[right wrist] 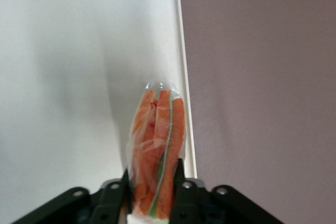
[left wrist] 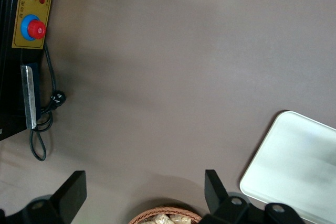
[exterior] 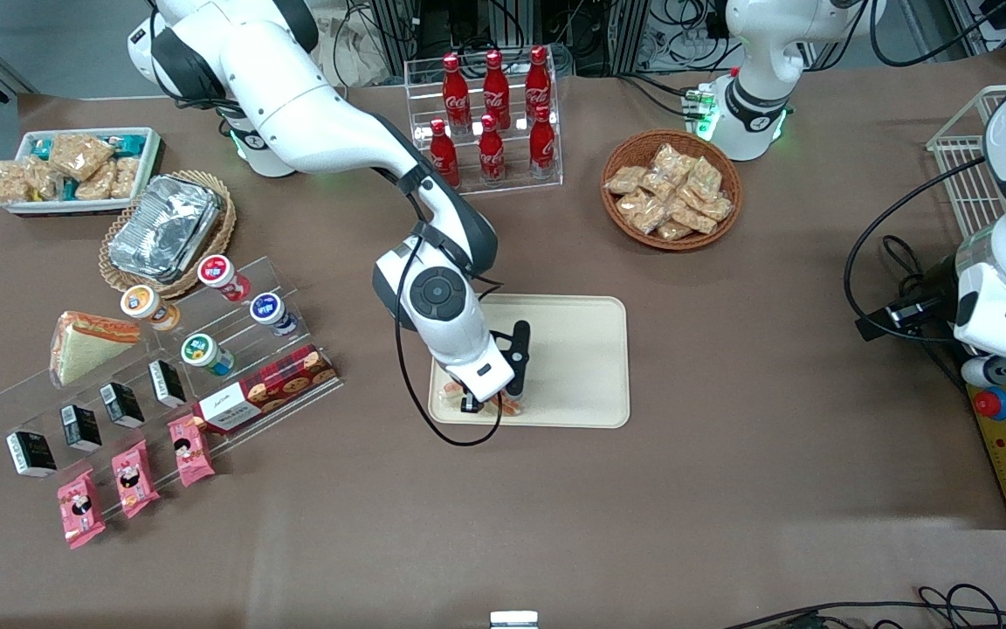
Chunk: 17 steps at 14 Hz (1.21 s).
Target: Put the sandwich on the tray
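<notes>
My right gripper (exterior: 492, 404) is low over the cream-beige tray (exterior: 573, 349), at the tray's corner nearest the front camera on the working arm's end. It is opening to let go of the sandwich (right wrist: 156, 145), a plastic-wrapped wedge with orange-red and green layers, still edge-on between the two fingers (right wrist: 179, 182). In the front view only bits of the sandwich (exterior: 510, 407) show beneath the hand. The sandwich hangs just inside the tray's rim (right wrist: 181, 77); I cannot tell whether it touches the tray. A second wedge sandwich (exterior: 84, 342) lies on the clear shelf rack.
A clear rack (exterior: 206, 367) with yogurt cups, small cartons, a cookie box and pink packets stands toward the working arm's end. A cola bottle rack (exterior: 490, 114) and a wicker snack basket (exterior: 671, 188) stand farther from the front camera. A foil container (exterior: 162, 225) and white snack bin (exterior: 75, 166) are there too.
</notes>
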Tool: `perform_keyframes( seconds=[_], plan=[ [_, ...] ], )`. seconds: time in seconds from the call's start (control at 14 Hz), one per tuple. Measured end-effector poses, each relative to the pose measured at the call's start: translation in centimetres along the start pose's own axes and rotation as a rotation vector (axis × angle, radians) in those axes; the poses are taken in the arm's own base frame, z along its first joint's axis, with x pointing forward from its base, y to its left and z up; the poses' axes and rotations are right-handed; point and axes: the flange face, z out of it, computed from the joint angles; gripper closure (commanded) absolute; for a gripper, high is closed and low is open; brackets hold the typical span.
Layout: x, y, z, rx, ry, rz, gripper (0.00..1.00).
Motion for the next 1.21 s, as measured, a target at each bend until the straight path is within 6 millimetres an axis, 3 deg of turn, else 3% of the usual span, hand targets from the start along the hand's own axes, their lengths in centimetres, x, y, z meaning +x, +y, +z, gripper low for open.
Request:
perform_keyframes(
  seconds=[0.36,0.57,0.71,0.93,1.21],
  plan=[
    [-0.3,1.3,-2.4,-0.014,0.017,0.041,0.02],
    [-3.3,4.1,-7.5,0.04,0.012,0.134,0.02],
    [-7.4,6.6,-12.1,0.085,-0.022,0.205,0.02],
    [-16.2,10.8,-18.8,0.131,-0.064,0.337,0.02],
    [-26.9,13.9,-24.3,0.181,-0.098,0.499,0.02]
  ],
)
